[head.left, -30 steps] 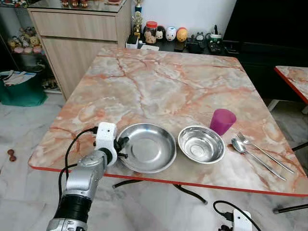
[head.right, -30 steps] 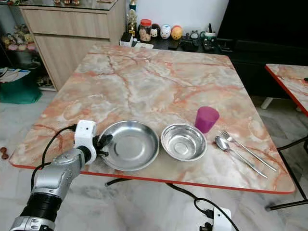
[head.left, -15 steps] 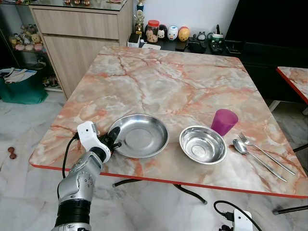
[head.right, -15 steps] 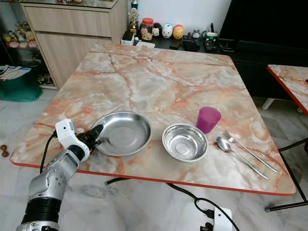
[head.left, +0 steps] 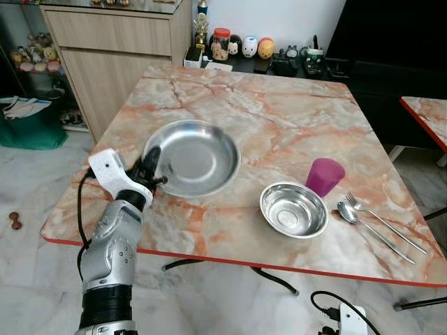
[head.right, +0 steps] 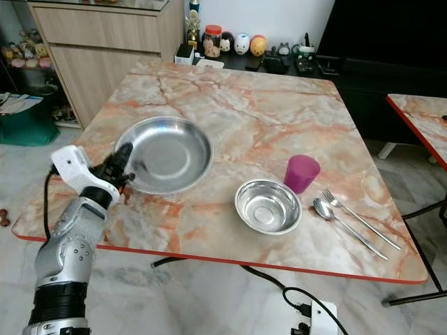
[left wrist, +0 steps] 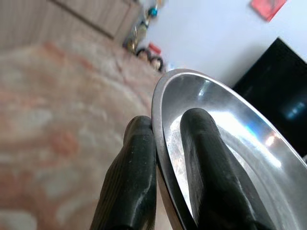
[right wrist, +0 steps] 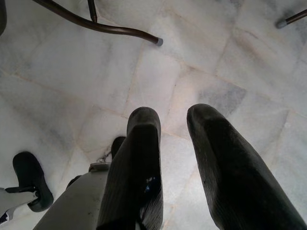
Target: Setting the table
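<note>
1. Left gripper: pinching the near-left rim of the steel plate, one finger outside the rim and the other inside (wrist view showing this plainly).
2. Steel plate: sitting over the left half of the marble table, well apart from the other tableware; lifted or resting, impossible to tell.
3. Steel bowl: standing upright near the front edge, just in front of the purple cup.
4. Spoon and fork: lying side by side to the right of the bowl.
5. Right gripper: hanging idle over the pale tiled floor, fingers spread and holding nothing.
6. Wooden cabinet: standing behind the table's far-left corner.
</note>
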You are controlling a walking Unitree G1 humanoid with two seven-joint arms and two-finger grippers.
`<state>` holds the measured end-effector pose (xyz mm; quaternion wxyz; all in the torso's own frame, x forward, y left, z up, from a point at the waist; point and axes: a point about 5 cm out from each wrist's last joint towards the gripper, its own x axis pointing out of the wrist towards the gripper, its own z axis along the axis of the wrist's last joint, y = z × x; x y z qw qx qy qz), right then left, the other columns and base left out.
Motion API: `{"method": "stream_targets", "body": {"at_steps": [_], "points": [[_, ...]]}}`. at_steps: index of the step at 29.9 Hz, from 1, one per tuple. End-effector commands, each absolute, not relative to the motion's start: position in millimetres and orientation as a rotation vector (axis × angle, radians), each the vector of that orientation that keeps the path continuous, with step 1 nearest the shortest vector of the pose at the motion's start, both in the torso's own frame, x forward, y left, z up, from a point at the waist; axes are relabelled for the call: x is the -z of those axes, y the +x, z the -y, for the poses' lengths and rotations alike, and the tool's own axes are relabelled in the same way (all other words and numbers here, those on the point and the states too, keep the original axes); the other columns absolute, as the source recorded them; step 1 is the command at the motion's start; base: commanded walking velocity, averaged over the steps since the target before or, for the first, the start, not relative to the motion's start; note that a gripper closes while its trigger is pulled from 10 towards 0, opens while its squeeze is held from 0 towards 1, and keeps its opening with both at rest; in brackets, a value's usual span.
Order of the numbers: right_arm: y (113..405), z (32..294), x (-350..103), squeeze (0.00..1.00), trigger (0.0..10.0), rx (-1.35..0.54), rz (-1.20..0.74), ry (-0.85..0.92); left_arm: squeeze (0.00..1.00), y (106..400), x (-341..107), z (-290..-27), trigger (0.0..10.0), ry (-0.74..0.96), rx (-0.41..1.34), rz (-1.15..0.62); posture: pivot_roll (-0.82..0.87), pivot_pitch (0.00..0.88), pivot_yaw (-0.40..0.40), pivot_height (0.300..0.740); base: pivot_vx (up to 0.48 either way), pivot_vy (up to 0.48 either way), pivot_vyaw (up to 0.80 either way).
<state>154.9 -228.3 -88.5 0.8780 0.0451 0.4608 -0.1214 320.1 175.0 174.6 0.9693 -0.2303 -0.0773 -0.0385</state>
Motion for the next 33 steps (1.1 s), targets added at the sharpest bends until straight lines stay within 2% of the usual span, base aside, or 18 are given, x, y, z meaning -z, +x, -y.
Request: {"method": "stream_targets", "body": {"at_steps": [1,11,26,33], "points": [[152.0,233.5,88.4,0.00,10.0,0.270,-0.963,0.083,0.00,319.1,-182.1,-168.5,10.0,-0.447,0.096,0.181,0.12,0.000,-0.111,0.740,0.000,0.000,0.00],[150.3,233.8,89.0,0.00,10.0,0.279,-0.967,0.086,0.00,315.6,-186.0,-164.2,10.0,-0.435,0.086,0.214,0.13,0.000,-0.117,0.740,0.000,0.000,0.00],[151.2,234.6,88.6,0.00,10.0,0.302,-0.965,0.109,0.00,316.9,-189.1,-164.5,10.0,-0.441,0.076,0.228,0.13,0.000,-0.122,0.740,0.000,-0.305,0.00],[151.4,233.8,88.9,0.00,10.0,0.304,-0.967,0.122,0.00,318.1,-190.5,-165.5,10.0,-0.444,0.072,0.233,0.13,0.000,-0.121,0.740,0.000,-0.308,-0.60]]}}
